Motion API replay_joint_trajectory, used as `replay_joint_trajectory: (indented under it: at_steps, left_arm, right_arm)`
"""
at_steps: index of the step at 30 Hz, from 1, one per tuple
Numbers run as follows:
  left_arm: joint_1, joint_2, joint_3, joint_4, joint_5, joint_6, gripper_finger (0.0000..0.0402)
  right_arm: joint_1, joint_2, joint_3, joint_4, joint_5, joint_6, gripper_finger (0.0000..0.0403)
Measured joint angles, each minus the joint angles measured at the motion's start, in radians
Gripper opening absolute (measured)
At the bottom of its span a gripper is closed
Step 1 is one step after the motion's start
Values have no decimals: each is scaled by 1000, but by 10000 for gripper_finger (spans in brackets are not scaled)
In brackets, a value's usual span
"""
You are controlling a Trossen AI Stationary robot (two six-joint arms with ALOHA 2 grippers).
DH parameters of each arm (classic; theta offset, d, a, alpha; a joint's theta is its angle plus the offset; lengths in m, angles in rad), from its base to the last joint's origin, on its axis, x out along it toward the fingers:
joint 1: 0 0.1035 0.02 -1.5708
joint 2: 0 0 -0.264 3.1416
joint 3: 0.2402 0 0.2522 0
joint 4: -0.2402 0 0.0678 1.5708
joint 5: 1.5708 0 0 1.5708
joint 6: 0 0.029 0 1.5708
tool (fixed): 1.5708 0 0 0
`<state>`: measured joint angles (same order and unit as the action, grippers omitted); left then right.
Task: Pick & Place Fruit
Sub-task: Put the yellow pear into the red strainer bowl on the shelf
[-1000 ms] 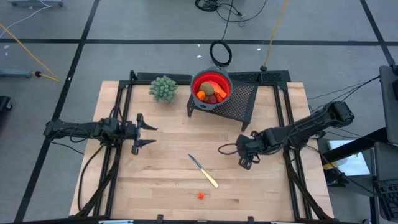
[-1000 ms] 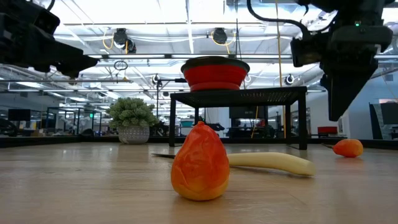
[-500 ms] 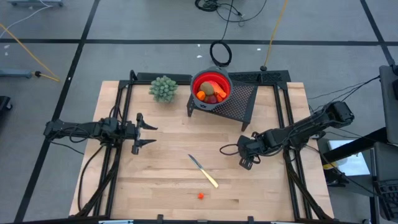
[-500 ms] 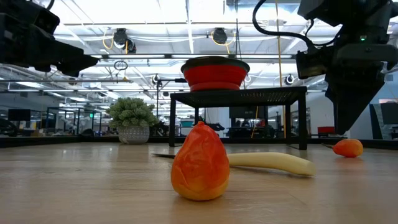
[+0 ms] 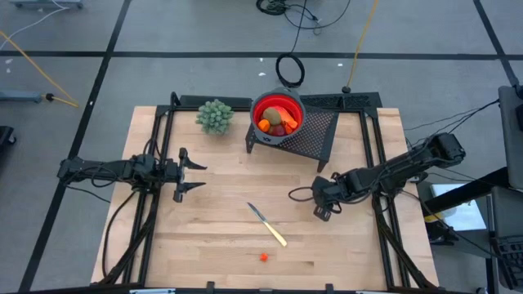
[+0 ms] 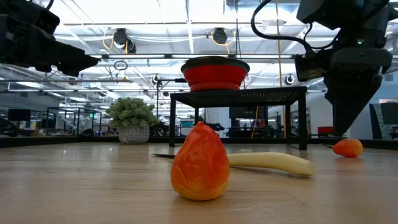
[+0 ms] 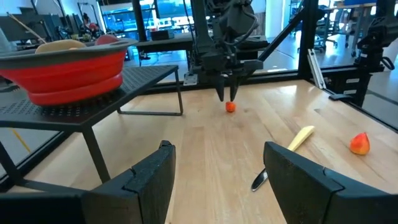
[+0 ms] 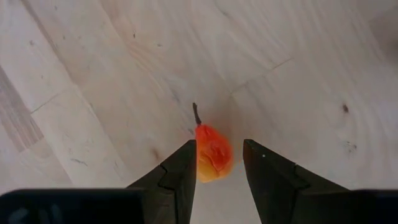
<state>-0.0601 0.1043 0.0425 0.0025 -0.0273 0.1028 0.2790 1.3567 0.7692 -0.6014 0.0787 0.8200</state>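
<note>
Right pincer (image 8: 216,163), right of centre in the high view, has shifted slightly over the last second and now straddles a small orange fruit (image 8: 212,158) on the desk (image 5: 221,237), fingers spread, not yet pinching. Grasp judged imminent. Left pincer (image 5: 193,172) waits spread at left.

A: Where did the bowl (image 5: 277,115) sit?
B: On the mesh stand (image 5: 315,135) at the table's (image 5: 221,245) far edge, with fruit (image 5: 276,119) in it. The potted plant (image 5: 215,116) stood just left of it.
A: And the knife (image 5: 267,224)?
B: Mid-table, toward the near edge. One fruit piece (image 5: 264,256) lay nearer that edge still; another small fruit piece (image 8: 212,154) lay right of centre, under the right gripper (image 5: 320,209).
</note>
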Motion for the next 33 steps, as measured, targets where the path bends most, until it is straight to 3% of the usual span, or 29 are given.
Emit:
replay_joint_trajectory:
  at_steps: [15, 26, 33]
  left_arm:
    - [0, 0, 0, -1, -1, -1, 238]
    - [0, 0, 0, -8, -1, -19, 121]
    - [0, 0, 0, -28, -1, -20, 77]
  right_arm:
    - [-18, 73, 0, 42, 2, -22, 128]
    - [-18, 93, 0, 61, 0, -21, 128]
    - [-16, 88, 0, 60, -47, 6, 128]
